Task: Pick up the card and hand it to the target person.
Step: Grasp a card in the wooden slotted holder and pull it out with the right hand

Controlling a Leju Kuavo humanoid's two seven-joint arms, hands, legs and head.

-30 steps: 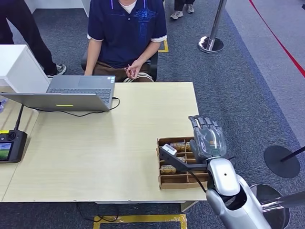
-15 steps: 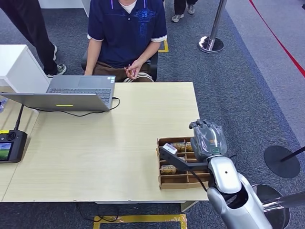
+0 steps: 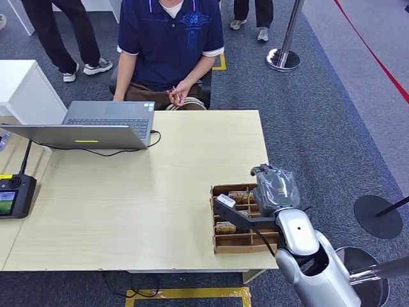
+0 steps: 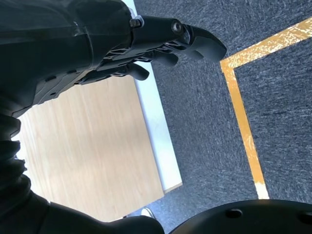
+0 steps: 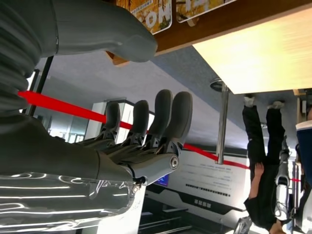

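Observation:
A brown cardboard tray (image 3: pixel 221 242) with dividers stands at the table's near right corner. Yellow-printed cards (image 3: pixel 225 226) lie in its slots. My right hand (image 3: pixel 274 188) hovers over the tray's right end with its fingers bent downward and nothing between them. The right wrist view shows the thumb (image 5: pixel 110 36) close to the cards (image 5: pixel 154 12) and the tray's edge (image 5: pixel 228 19), with the fingers (image 5: pixel 162 117) apart from them. My left hand (image 4: pixel 147 44) hangs beside the table edge with its fingers stretched out, holding nothing. The person (image 3: pixel 169 38) in a navy polo sits at the far side.
An open laptop (image 3: pixel 96 125) with its cable lies at the far left of the wooden table (image 3: pixel 159 185). A black handheld device (image 3: pixel 15 195) sits at the left edge. Stanchion bases (image 3: pixel 282 59) (image 3: pixel 378 216) stand on the carpet to the right. Other people stand behind.
My right hand's fingers have curled downward and the hand has sunk slightly left toward the tray. People in the background have walked.

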